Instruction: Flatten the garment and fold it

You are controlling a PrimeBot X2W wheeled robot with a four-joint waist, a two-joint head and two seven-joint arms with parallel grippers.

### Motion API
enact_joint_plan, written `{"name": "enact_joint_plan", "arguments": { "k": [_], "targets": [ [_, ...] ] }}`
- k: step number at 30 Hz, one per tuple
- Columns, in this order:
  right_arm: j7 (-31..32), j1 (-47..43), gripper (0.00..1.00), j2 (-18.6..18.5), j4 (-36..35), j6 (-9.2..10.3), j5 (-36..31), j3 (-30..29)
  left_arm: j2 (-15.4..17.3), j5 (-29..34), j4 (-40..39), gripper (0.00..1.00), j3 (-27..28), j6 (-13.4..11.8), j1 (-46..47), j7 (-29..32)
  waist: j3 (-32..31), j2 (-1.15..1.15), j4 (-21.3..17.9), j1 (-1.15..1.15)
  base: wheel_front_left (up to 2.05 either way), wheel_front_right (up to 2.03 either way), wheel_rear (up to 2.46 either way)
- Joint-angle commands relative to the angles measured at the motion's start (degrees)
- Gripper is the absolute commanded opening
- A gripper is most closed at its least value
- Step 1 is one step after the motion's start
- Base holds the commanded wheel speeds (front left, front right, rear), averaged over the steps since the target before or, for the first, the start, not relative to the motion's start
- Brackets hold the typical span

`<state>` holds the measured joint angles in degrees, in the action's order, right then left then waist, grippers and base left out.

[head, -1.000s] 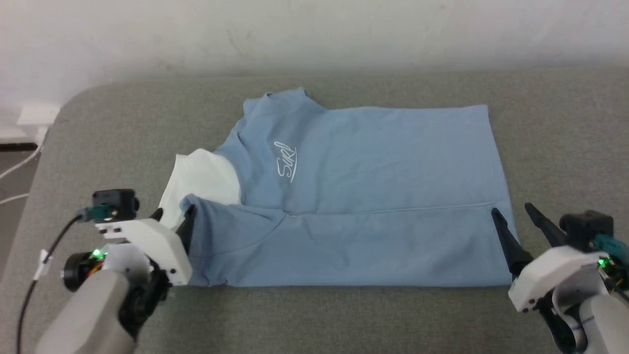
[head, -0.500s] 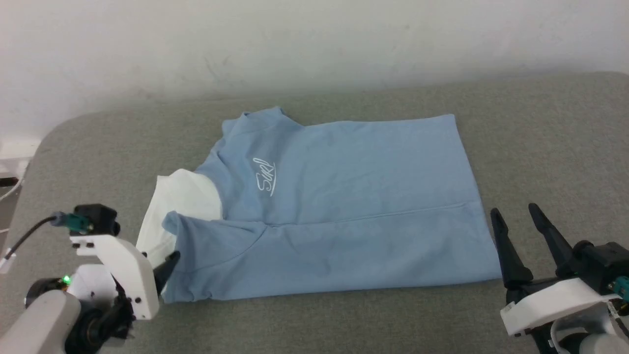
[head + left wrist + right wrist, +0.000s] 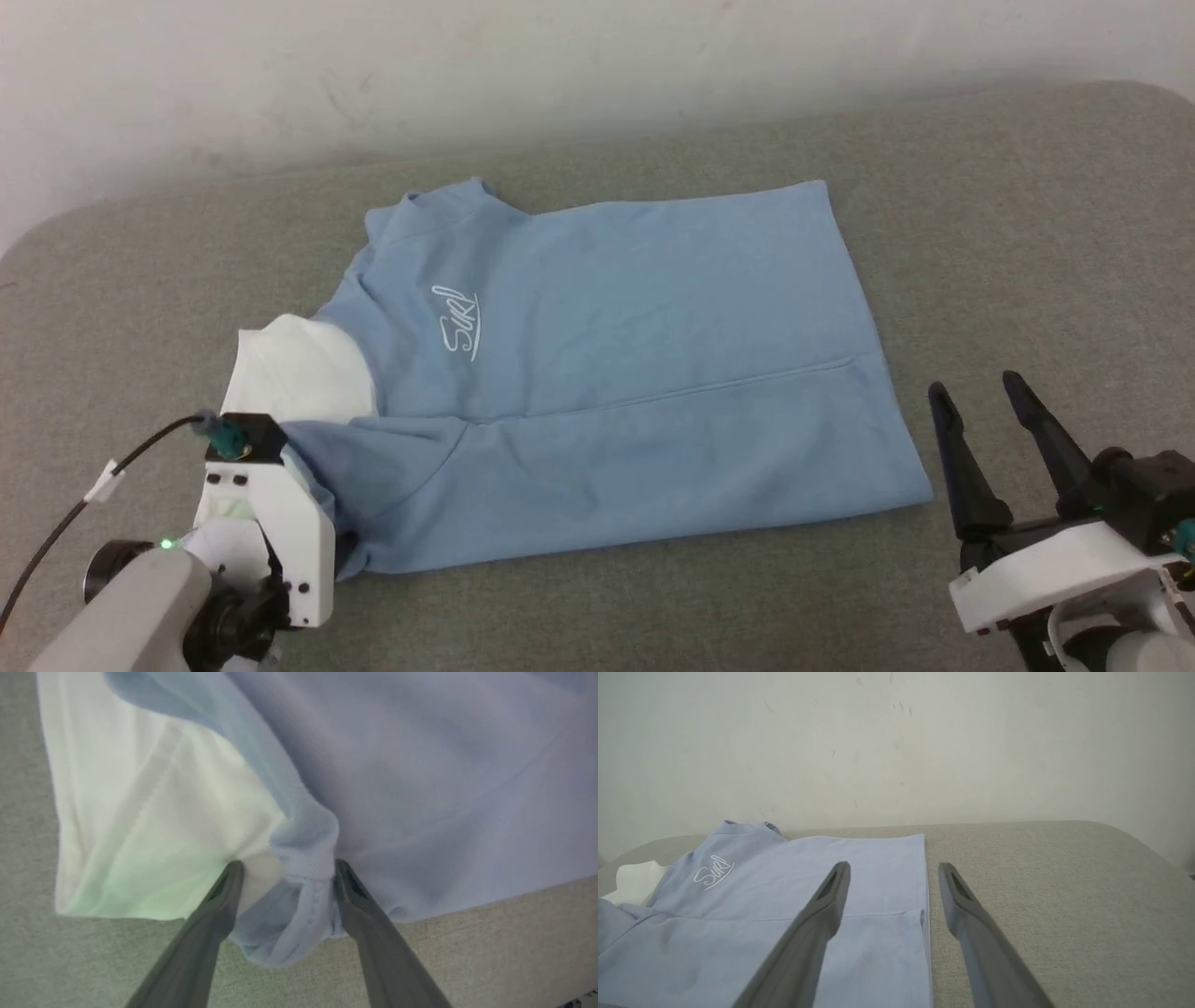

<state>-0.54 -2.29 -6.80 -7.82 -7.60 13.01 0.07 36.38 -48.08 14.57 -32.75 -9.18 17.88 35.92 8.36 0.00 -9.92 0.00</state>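
The light blue garment lies flat, near edge folded over, white section showing at its left.

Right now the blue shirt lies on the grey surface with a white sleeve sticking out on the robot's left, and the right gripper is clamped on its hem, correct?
Not quite. The right gripper is open and holds nothing: the head view shows it over the grey surface, just off the right edge of the shirt. The white sleeve does stick out on the robot's left.
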Motion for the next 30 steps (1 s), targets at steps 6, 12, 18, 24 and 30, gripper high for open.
{"name": "enact_joint_plan", "arguments": {
  "k": [6, 12, 18, 24, 30],
  "targets": [
    [1.7, -1.0, 1.0, -0.7, -0.3, 0.11, 0.0, -2.0, -4.0, -0.5, 5.3, 0.0, -3.4, 2.8, -0.1, 2.0, 0.1, 0.0, -0.2, 0.0, 0.0, 0.0, 0.0],
    [5.0, -0.8, 1.0, -2.0, 0.2, 0.11, 1.3, -3.4, -5.2, -0.7, 6.0, 0.0, -3.0, 3.6, -0.3, -1.4, -0.5, 0.0, 0.9, 0.0, 0.0, 0.0, 0.0],
    [15.6, 3.4, 1.0, -4.8, 7.1, 0.11, 7.5, -1.9, -4.2, 0.1, 2.9, 0.0, 0.1, 2.2, 0.3, -7.4, -0.7, 0.0, 2.2, 0.0, 0.0, 0.0, 0.0],
    [29.5, 10.4, 1.0, -7.9, 19.9, 0.11, 14.0, 0.9, -3.4, 1.4, -2.9, 0.0, 2.0, 0.3, 1.0, -11.2, 0.8, 0.0, 4.9, 0.0, 0.0, 0.0, 0.0],
    [36.7, 16.8, 1.0, -8.5, 30.2, 0.11, 16.8, 3.5, -3.3, 2.0, -6.7, 0.0, 1.8, -0.4, 0.7, -11.8, 2.1, 0.0, 6.9, 0.0, 0.0, 0.0, 0.0]
  ]
}}
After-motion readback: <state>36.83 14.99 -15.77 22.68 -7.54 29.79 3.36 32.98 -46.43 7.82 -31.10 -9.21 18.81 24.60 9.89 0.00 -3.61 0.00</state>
